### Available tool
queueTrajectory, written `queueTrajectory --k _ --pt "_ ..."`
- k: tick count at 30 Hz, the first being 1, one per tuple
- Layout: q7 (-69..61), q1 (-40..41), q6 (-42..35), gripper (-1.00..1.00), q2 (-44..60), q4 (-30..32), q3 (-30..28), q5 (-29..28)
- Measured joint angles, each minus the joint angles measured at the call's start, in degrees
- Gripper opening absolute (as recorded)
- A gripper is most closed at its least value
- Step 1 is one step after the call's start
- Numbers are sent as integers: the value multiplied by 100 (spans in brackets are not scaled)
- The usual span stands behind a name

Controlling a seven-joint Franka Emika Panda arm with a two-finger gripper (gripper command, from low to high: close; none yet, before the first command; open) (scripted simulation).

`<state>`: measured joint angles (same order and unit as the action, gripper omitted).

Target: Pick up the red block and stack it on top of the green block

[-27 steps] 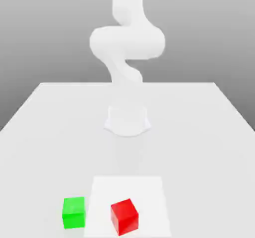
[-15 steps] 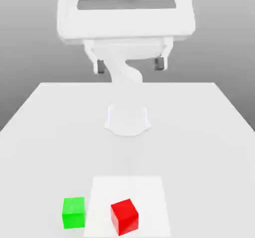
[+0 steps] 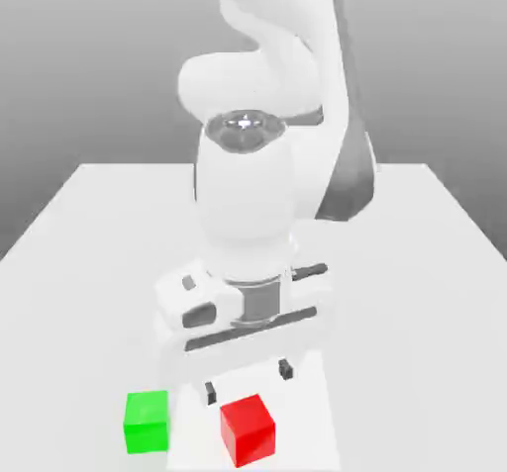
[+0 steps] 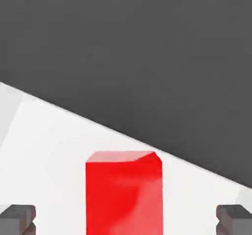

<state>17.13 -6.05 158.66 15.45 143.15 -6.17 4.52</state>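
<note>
Red cube block (image 3: 247, 429) sits on the white table (image 3: 89, 252), and we see our white two-finger gripper (image 3: 248, 381) hanging just above it — fingers spread wide, nothing held. From the hand view we have the red block (image 4: 123, 192) between the two dark fingertips (image 4: 17, 218), clear of both. Green cube block (image 3: 147, 421) rests near the red one — outside the fingers' span, on the exterior view's left.

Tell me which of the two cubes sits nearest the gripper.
The red cube: it sits just below the open gripper, while the green cube lies off to the exterior view's left.
</note>
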Motion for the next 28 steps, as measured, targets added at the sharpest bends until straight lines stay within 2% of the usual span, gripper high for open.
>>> queueTrajectory --k 2,3,10,15,19,24,25,28 --pt "-67 92 343 0 415 -58 110 83" --pt "-95 121 452 -100 546 -77 146 119" --pt "-87 129 440 -100 539 -76 152 106" --pt "104 72 -312 -100 -363 68 6 -153" --pt "136 667 -785 -100 -939 177 -620 -202" --pt "-172 1001 -125 -100 -232 154 -512 223" --pt "-222 1029 -15 100 -112 148 -476 292" --pt "-222 1029 -15 100 -112 148 -476 292"
